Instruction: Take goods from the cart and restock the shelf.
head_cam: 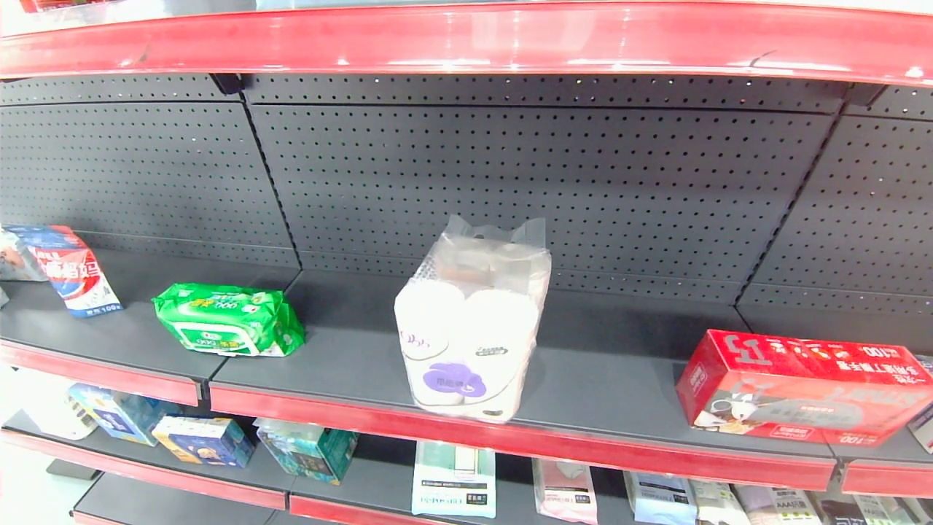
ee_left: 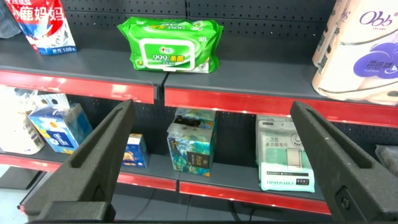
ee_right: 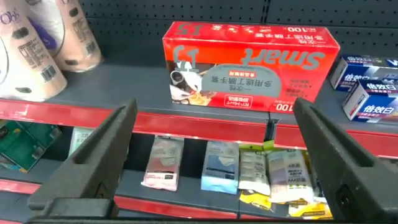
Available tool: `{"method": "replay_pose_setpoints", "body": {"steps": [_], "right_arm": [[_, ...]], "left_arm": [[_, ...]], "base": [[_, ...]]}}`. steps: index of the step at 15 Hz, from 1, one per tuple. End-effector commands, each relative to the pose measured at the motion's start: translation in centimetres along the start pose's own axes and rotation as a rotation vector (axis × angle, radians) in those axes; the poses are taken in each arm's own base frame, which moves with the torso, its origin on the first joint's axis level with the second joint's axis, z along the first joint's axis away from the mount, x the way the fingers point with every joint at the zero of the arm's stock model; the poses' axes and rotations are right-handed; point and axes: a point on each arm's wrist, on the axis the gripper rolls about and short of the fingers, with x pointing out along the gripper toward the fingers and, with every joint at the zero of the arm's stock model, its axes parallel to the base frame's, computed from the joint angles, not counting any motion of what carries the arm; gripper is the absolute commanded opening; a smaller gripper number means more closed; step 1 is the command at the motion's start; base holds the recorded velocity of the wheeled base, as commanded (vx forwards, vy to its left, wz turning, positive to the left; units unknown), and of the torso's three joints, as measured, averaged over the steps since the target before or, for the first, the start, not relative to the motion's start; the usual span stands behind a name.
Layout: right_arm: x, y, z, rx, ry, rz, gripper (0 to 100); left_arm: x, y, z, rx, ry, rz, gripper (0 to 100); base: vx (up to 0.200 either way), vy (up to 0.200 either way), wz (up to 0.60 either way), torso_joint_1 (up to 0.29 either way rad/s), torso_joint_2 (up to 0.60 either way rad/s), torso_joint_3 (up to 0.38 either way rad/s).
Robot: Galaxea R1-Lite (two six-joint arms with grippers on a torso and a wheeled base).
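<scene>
You are seeing a clear-wrapped pack of white toilet rolls [head_cam: 470,328] standing upright at the middle of the shelf's [head_cam: 619,364] red front edge. A green wipes pack [head_cam: 227,319] is standing on its long side to its left, across the joint between two boards. A red box [head_cam: 802,386] is lying lengthwise toward the right end, and a red-and-blue bag [head_cam: 73,270] is leaning at the left edge.

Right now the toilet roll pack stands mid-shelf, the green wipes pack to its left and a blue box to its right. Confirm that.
Wrong on colour: the box is red, not blue, as the head view shows. The toilet roll pack does stand mid-shelf, green wipes pack to its left, box to its right.
</scene>
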Motion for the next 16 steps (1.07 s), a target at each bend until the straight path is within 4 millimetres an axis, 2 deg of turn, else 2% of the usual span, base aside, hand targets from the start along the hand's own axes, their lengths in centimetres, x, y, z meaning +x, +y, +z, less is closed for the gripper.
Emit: {"method": "replay_pose_setpoints", "body": {"steps": [1, 7, 14, 16], "right_arm": [[0.01, 0.0, 0.0, 0.001, 0.002, 0.0, 100], [0.01, 0.0, 0.0, 0.002, 0.002, 0.0, 100], [0.01, 0.0, 0.0, -0.001, 0.002, 0.002, 100], [0.01, 0.0, 0.0, 0.001, 0.002, 0.002, 100]], "left_arm": [[0.0, 0.0, 0.0, 0.0, 0.0, 0.0, 100], [0.0, 0.0, 0.0, 0.0, 0.0, 0.002, 100], [0.0, 0.0, 0.0, -0.003, 0.0, 0.0, 100], [0.0, 0.0, 0.0, -0.001, 0.0, 0.0, 100]], "base": [[0.0, 0.0, 0.0, 0.0, 0.0, 0.0], [0.0, 0.0, 0.0, 0.0, 0.0, 0.0], [0.0, 0.0, -0.6, 0.002, 0.0, 0.0], [0.0, 0.0, 0.0, 0.0, 0.0, 0.0]]}}
